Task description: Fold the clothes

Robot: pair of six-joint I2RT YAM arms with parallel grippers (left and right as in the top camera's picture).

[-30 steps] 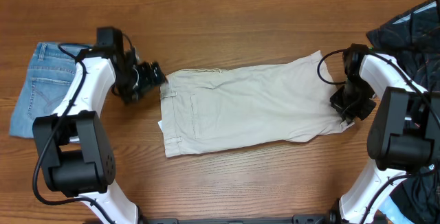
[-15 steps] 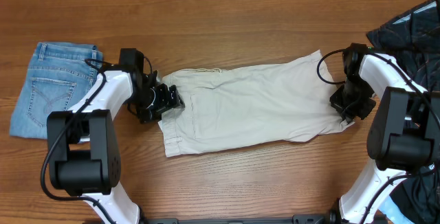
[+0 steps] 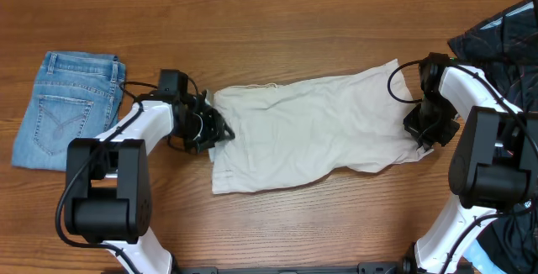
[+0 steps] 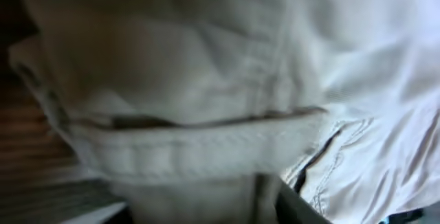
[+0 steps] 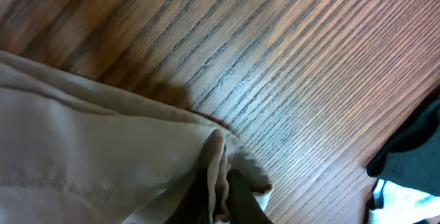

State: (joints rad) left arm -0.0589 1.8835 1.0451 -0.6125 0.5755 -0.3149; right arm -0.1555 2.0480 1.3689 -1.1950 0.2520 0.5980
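Left fingers [image 3: 212, 130] closing on the waistband end of the shorts [image 3: 311, 127], pale cloth and stitched band filling the blurred wrist view. Right fingers [image 5: 240, 200] pinching the bunched hem corner at the opposite end, just above the desk [image 3: 277, 22]. Shorts spread lengthwise across mid-desk between both arms, mostly flat with a few creases, waistband edge rumpled at the left grip; folded jeans [image 3: 63, 106] near the left arm's far side, black garment [image 3: 500, 43] at the right edge

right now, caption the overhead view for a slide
Left claw at waistband of beige shorts, right claw pinching the hem; jeans aside.
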